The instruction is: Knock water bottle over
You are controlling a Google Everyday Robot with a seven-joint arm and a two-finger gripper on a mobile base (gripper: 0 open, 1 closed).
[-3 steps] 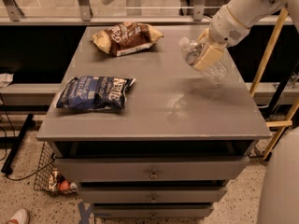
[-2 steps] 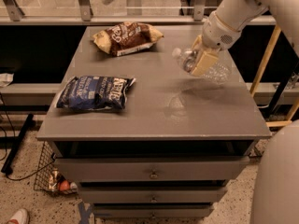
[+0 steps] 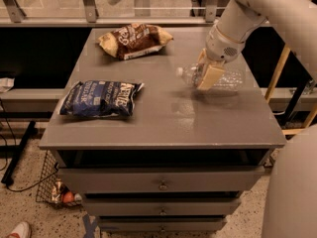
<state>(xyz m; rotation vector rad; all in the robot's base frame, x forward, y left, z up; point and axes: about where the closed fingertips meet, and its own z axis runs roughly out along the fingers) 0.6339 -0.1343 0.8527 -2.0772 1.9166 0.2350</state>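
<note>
My beige-padded gripper (image 3: 210, 75) sits low over the right rear top of the grey metal drawer cabinet (image 3: 163, 125), against the clear ribbed plastic water bottle (image 3: 232, 78). It is closed around the bottle. The bottle, tilted a second ago, now lies flat there, so I judge it laid down.

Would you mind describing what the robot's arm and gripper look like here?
The arm is smooth, rounded, white-grey tubing with no visible cables; its wrist collar has a small perforated patch. The gripper, at the water bottle on the table, is tan and blocky.
</note>
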